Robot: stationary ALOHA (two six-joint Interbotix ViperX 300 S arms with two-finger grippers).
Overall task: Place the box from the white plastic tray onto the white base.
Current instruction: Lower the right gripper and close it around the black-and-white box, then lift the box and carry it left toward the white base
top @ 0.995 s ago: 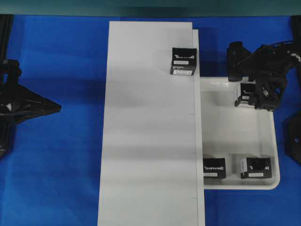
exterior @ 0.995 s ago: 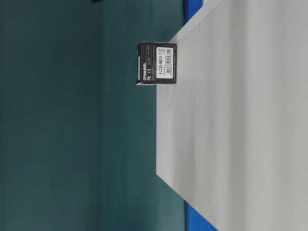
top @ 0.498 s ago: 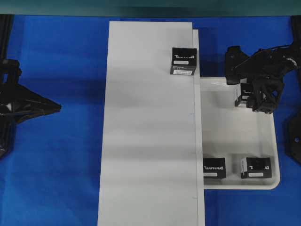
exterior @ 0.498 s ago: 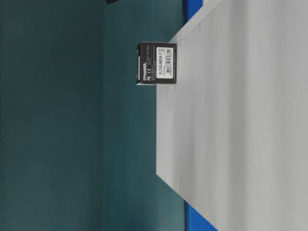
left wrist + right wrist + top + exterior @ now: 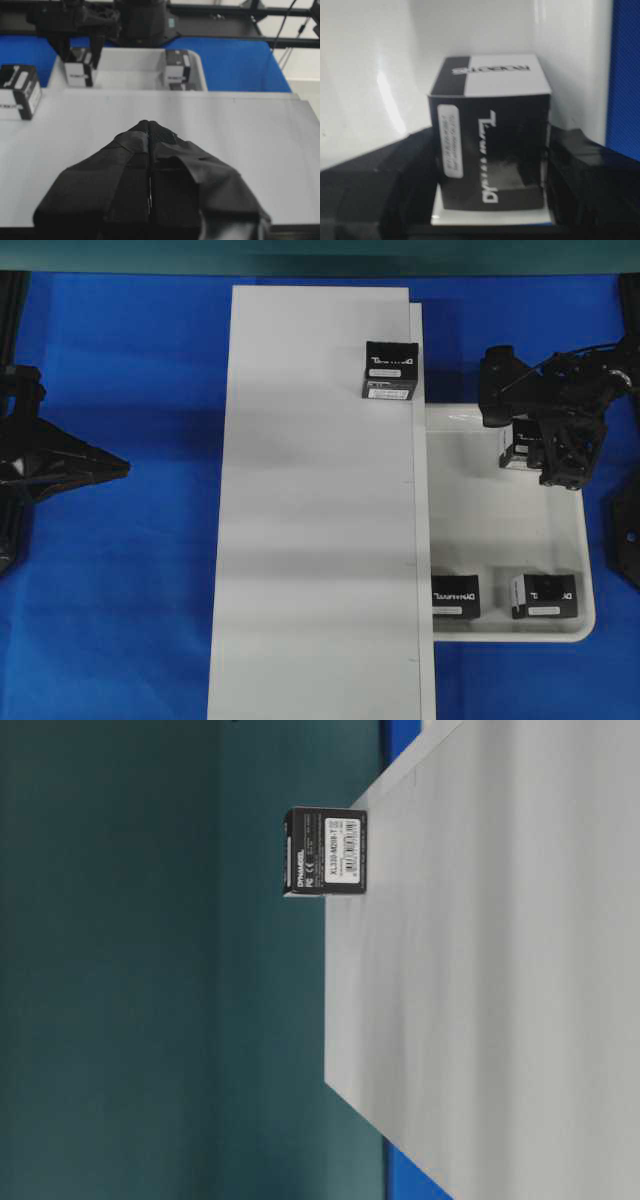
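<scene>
The box [image 5: 490,145], black with white lettering and a label strip, stands in the far corner of the white plastic tray [image 5: 500,530]. My right gripper [image 5: 548,452] reaches down over it and is shut on it, with one finger [image 5: 410,175] tight against each side. From overhead the box [image 5: 518,446] shows only partly under the gripper. The white base [image 5: 320,520] lies left of the tray and carries a look-alike box [image 5: 390,370] near its far right edge. My left gripper [image 5: 122,468] is shut and empty over the blue cloth, left of the base.
Two more black boxes [image 5: 455,595] [image 5: 543,597] sit along the tray's near rim. The tray's left edge butts against the base. Blue cloth [image 5: 130,590] covers the table. A dark fixture [image 5: 625,540] stands at the right edge.
The right gripper's jaws have drawn in around the box in the tray's far corner. The left arm and the other boxes have not moved.
</scene>
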